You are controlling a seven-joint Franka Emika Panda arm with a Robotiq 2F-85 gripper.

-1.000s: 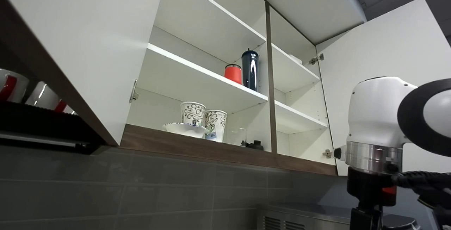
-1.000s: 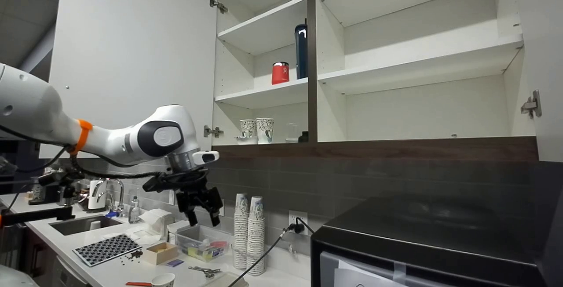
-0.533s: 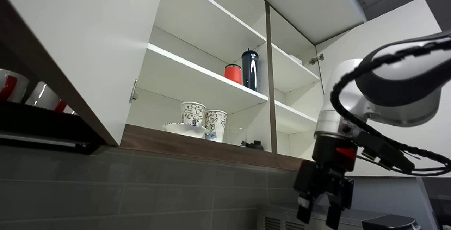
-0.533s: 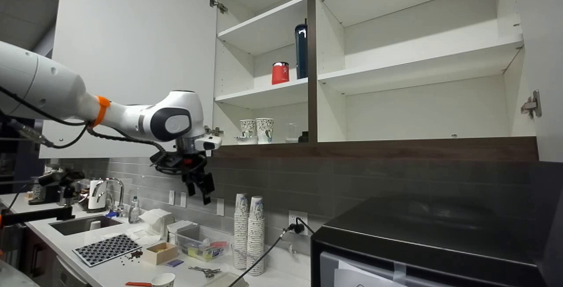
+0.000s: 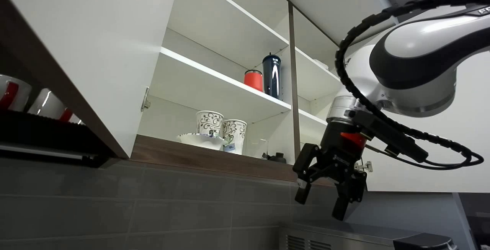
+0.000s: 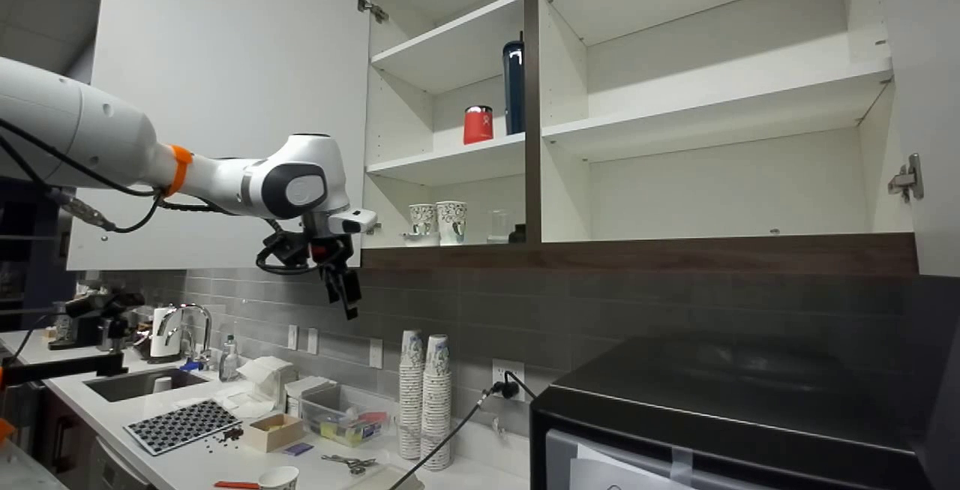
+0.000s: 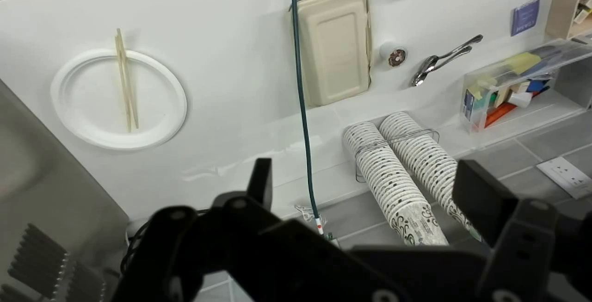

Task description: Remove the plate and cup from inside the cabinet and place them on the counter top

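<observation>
The white cabinet [image 5: 222, 167] stands open in both exterior views. On its bottom shelf is the plate [image 5: 202, 140], a low white dish with dark marks at the rim, also in an exterior view [image 6: 421, 239]. A patterned white cup [image 5: 209, 123] stands in or just behind the plate; I cannot tell which. A second patterned cup [image 5: 234, 137] stands beside it. My gripper [image 5: 320, 205] is open and empty, pointing down, lower than the cabinet's bottom edge and apart from plate and cups. It also shows open in the wrist view [image 7: 365, 177], where neither plate nor cabinet cup shows.
Open doors [image 6: 232, 100] flank the cabinet. A red tumbler [image 5: 253, 80] and dark bottle [image 5: 272, 75] stand one shelf up. The counter [image 7: 226, 61] bears a plain plate with chopsticks [image 7: 92, 107], cup stacks [image 7: 393, 177], a tan box [image 7: 337, 47] and a bin [image 7: 471, 84]. A black appliance [image 6: 720, 400] stands right.
My arm and gripper have risen in both exterior views, nearer the level of the cabinet's bottom edge. The plate, cups and doors have not moved.
</observation>
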